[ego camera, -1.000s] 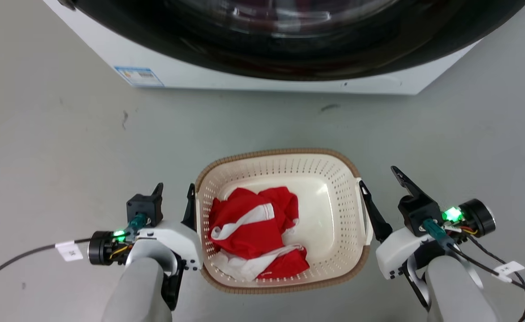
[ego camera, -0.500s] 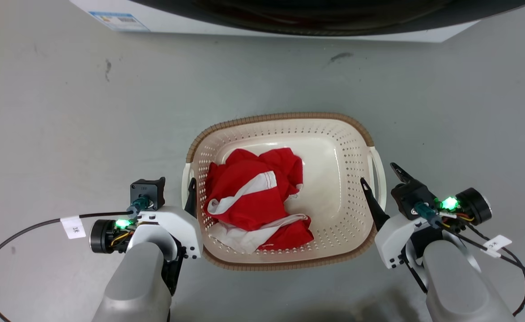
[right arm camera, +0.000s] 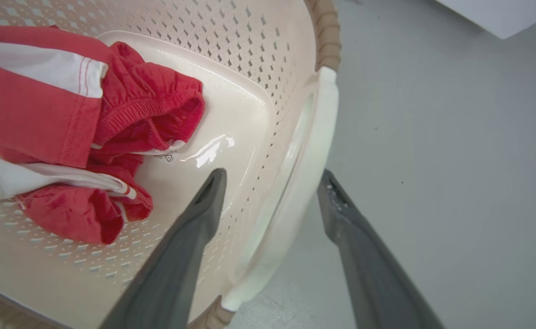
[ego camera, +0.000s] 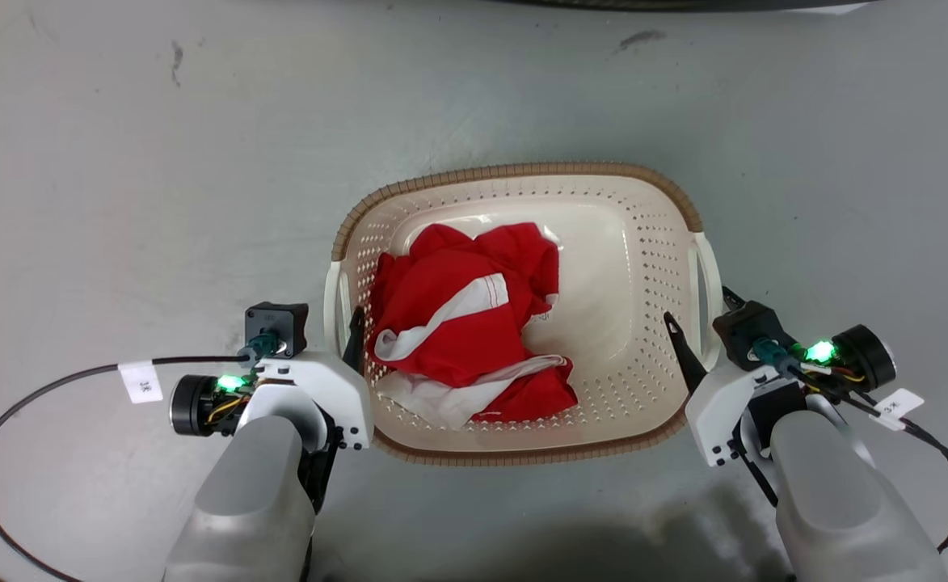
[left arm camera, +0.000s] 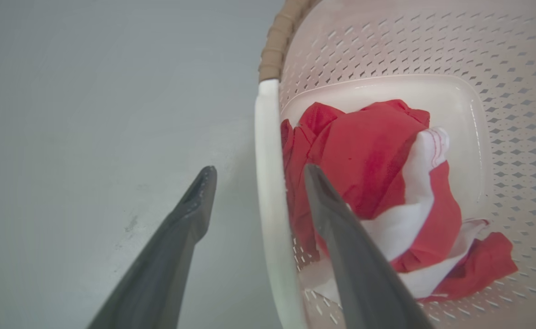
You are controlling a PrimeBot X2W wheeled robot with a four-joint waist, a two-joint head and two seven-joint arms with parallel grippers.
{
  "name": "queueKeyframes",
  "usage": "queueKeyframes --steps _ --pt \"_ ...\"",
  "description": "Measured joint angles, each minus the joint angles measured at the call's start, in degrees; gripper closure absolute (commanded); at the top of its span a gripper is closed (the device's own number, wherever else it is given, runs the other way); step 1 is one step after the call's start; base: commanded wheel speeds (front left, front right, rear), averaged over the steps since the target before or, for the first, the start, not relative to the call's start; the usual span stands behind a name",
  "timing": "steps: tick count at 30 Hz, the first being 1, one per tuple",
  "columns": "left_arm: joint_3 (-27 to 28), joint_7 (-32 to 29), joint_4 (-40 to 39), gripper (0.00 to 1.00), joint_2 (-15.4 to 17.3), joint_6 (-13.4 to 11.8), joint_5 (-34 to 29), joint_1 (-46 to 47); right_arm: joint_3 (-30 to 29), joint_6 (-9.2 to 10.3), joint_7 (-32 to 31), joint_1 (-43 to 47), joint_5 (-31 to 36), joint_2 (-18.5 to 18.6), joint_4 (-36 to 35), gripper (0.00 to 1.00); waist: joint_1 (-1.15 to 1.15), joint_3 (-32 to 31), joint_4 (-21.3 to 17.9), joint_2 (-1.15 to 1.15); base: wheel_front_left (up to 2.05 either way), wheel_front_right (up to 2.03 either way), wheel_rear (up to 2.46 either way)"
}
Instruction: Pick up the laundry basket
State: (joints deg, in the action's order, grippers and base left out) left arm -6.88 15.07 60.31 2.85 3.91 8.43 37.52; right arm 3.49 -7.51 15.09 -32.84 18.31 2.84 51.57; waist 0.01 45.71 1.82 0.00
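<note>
The laundry basket (ego camera: pixel 522 171) sits on the grey floor, cream-white with perforated walls and a brown woven-look rim. A crumpled red and white garment (ego camera: pixel 465 323) lies inside it. My left gripper (ego camera: pixel 334 325) is open and straddles the white left handle (left arm camera: pixel 268 137), one finger inside the wall and one outside. My right gripper (ego camera: pixel 700 311) is open too, and its fingers stand on either side of the white right handle (right arm camera: pixel 322 119). Neither pair of fingers presses on its handle.
The washing machine's dark lower edge (ego camera: pixel 684 3) runs along the top of the head view, and its white corner (right arm camera: pixel 501 13) shows in the right wrist view. Black cables (ego camera: pixel 53 384) trail from both wrists over the grey floor (ego camera: pixel 118 202).
The head camera has tilted down, so the washing machine has slid almost out of the top. Both grippers have moved down to straddle the basket's handles.
</note>
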Motion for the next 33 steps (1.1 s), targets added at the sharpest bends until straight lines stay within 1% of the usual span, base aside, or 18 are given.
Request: queueKeyframes --steps 13,14,15,16,24,33 --pt "-3.68 0.00 1.96 0.00 -0.01 -0.13 2.96 2.53 -2.59 0.00 -0.01 -3.47 0.32 0.01 6.17 0.00 0.00 3.34 0.65 0.00 0.00 0.00 0.00" --pt "-3.90 0.00 2.22 0.00 -0.01 -0.12 3.14 2.74 -2.57 0.00 0.00 -3.68 0.24 0.01 6.41 0.58 0.00 3.48 0.70 0.00 0.00 0.00 0.00" --pt "-4.10 0.00 2.64 0.45 -0.01 -0.05 3.50 2.87 -2.55 0.00 0.00 -3.75 0.01 0.01 6.59 0.96 0.00 3.56 0.72 0.00 0.00 0.00 0.00" --pt "-4.26 0.00 2.99 1.00 -0.01 -0.01 3.78 2.88 -2.50 0.00 0.00 -3.77 -0.18 0.01 6.77 1.00 0.00 3.58 0.73 0.00 0.00 0.00 0.00" --pt "-5.39 -0.01 4.00 1.00 -0.31 0.05 4.95 3.00 -1.09 0.00 -0.01 -4.06 -2.38 -0.27 7.76 1.00 0.00 1.66 0.65 0.00 0.00 0.00 0.00" --pt "-6.12 -0.01 5.20 1.00 -0.27 -0.10 6.36 1.53 1.21 0.01 0.00 -3.38 -4.76 -0.25 10.42 1.00 -0.01 -4.25 0.26 0.00 0.00 0.00 0.00"
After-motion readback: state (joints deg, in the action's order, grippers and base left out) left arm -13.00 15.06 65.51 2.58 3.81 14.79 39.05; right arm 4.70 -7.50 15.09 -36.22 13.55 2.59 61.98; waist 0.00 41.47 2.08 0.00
